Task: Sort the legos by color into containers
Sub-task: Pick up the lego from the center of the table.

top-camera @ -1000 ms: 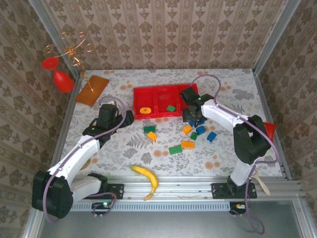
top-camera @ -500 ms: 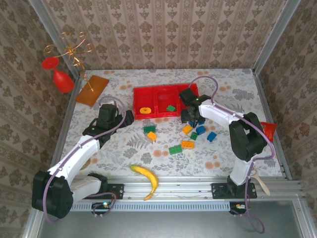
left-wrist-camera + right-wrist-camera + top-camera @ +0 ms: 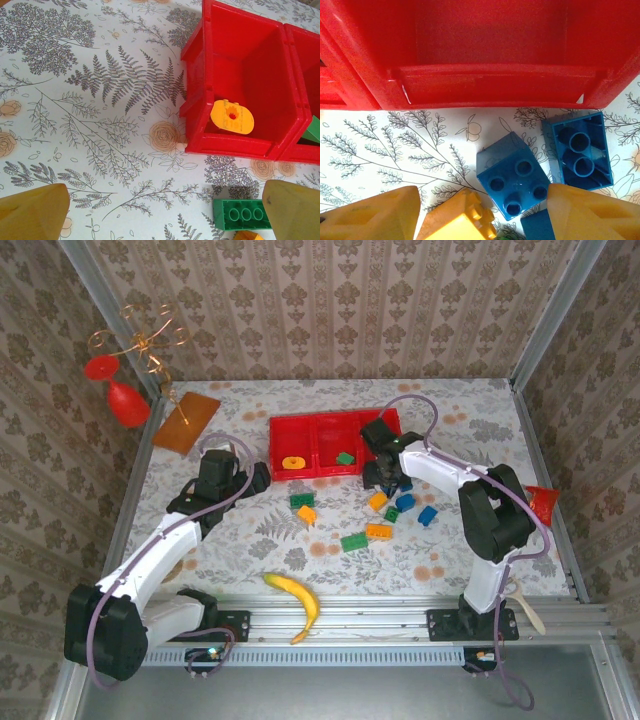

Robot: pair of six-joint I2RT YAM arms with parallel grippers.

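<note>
Right hand edged toward tray, half-open, holding nothing | left hand wide | orange brick cut off

The fingers of my right gripper look like matt yellowish plastic with a faintly grainy skin. Above them, the red tray is moulded plastic, finely textured, with a soft sheen on its rim. The blue bricks are smooth, slightly glossy plastic, and so is the orange round piece. The table cover is matt and printed; cloth or paper, I cannot tell. The rail along the bottom of the top view is bare metal.
</note>
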